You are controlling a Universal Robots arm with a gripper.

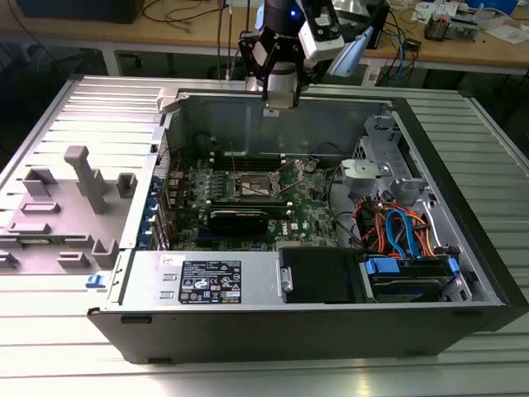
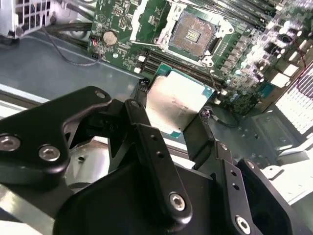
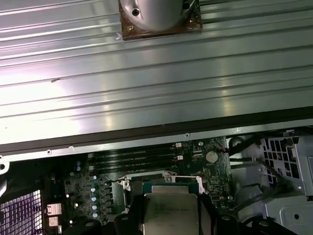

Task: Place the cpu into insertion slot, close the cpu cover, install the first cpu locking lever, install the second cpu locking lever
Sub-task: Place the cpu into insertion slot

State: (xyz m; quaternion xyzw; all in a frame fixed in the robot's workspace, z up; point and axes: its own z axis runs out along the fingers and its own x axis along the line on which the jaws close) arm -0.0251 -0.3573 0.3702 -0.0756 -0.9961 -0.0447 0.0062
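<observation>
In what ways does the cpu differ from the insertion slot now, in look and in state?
The cpu has a plain silver-grey metal top; the insertion slot has a dark centre inside a silvery rim. The cpu is held by the gripper, off the green board; the insertion slot sits fixed on that board. The insertion slot is empty; the cpu is not yet in it. Both are square.

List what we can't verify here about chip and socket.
Chip underside: faces away in both wrist views.
Chip's gripped edges: covered by the fingers in the second wrist view.
Socket pins: too fine to check in the second wrist view.
Socket in the first wrist view: mostly behind the chip.
Socket in the exterior view: too small to judge.
</observation>
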